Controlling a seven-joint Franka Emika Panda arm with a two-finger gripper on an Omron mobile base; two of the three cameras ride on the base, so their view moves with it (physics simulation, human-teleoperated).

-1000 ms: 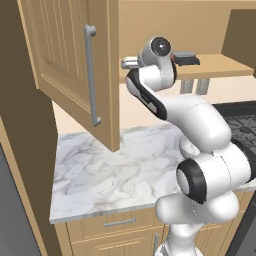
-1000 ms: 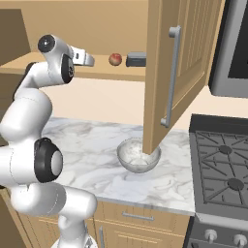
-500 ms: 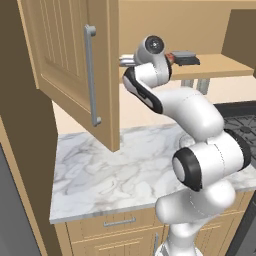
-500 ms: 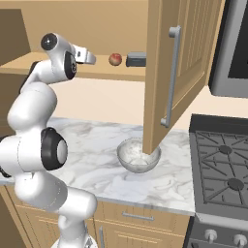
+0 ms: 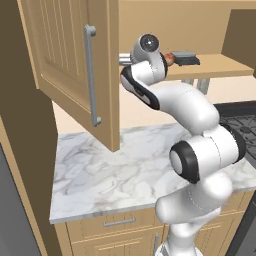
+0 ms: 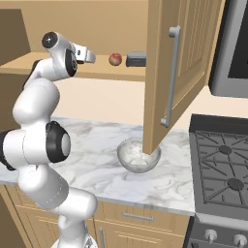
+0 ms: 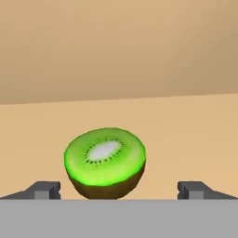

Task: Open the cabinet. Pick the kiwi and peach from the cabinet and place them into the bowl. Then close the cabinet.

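A halved kiwi (image 7: 105, 160), green cut face toward me, lies on the cabinet shelf (image 6: 111, 71). It sits just ahead of my open gripper (image 7: 118, 189), left of centre between the two fingertips (image 7: 44, 189), which do not touch it. Both cabinet doors (image 5: 75, 65) (image 6: 179, 72) hang open. My gripper (image 6: 89, 57) is at shelf height, left of the peach (image 6: 115, 59). The peach (image 5: 170, 58) peeks out from behind my hand. The grey bowl (image 6: 127, 147) stands on the counter below, partly behind the right door's lower corner.
A flat dark grey block (image 6: 136, 59) lies on the shelf right of the peach. Open doors jut out over the marble counter (image 6: 92, 135) on both sides of the arm. A stove (image 6: 223, 164) adjoins the counter on the right.
My hand has eased slightly along the shelf, uncovering the peach in the left base view. The jaws stay wide open and nothing has been grasped.
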